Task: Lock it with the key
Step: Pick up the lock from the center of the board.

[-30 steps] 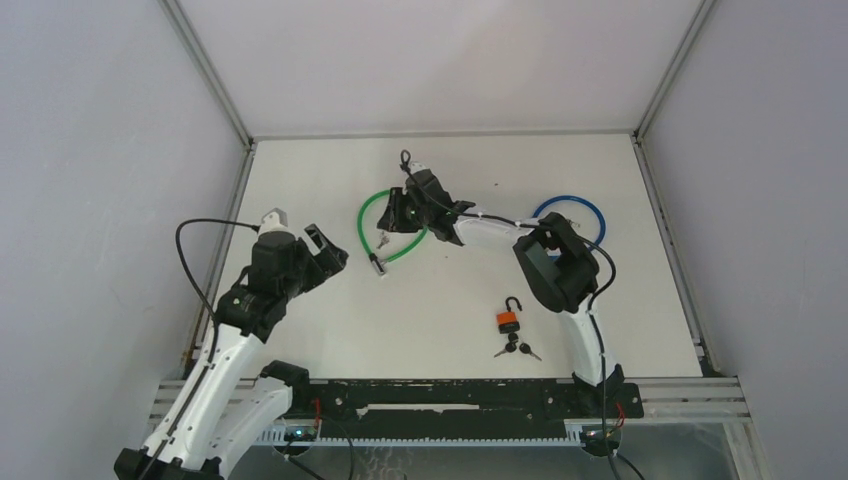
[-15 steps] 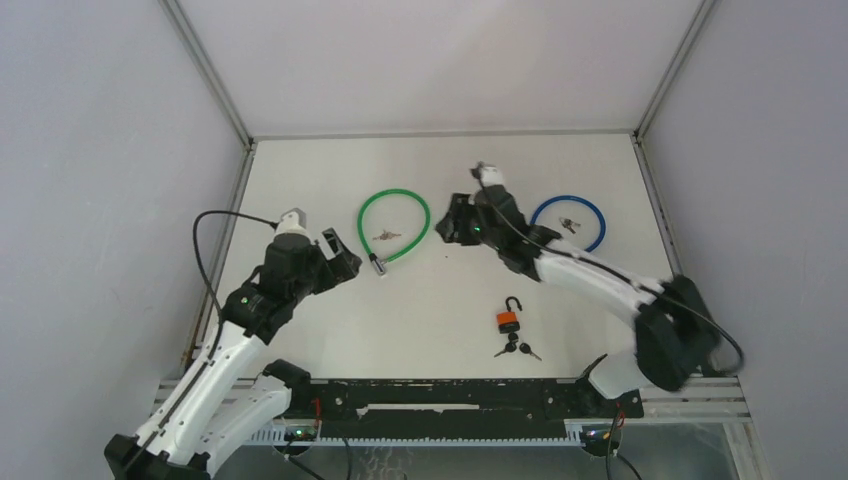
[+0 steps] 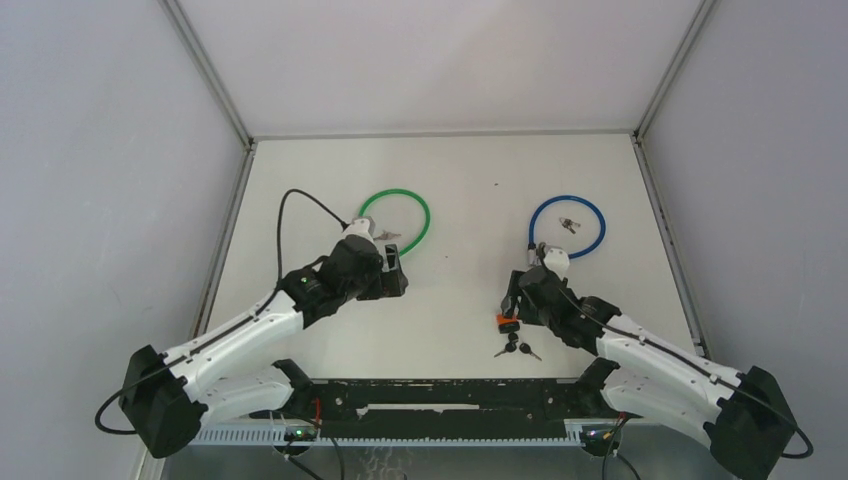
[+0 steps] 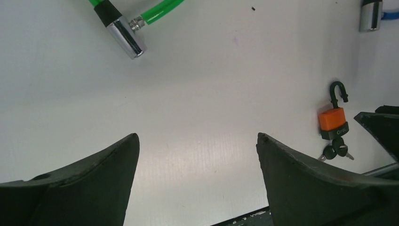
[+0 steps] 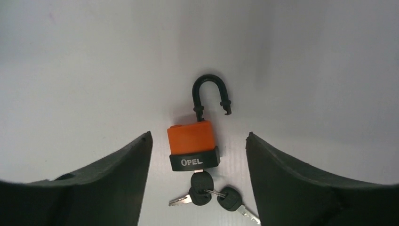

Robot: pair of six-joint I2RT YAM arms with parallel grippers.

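Two claws are spread wide and hold nothing. On the left, the left claw (image 4: 197,141) hovers over bare counter (image 3: 450,170), near the chrome end of the green cable (image 4: 160,12) and well apart from the padlock (image 5: 193,141), which shows at the far right of its view. The padlock lies flat toward the near right of the counter, its shackle (image 5: 209,94) open with the free end clear of the body, and one of the keys (image 5: 207,195) seemingly seated in its base. The right claw (image 5: 198,135) hangs straight above it, the orange body centred in the gap, neither finger touching. To grip well, I judge it should drop straight, close on the body's two sides, and leave shackle and keys free for the other claw. The blue cable (image 3: 603,222) lies farther right, out of the way.
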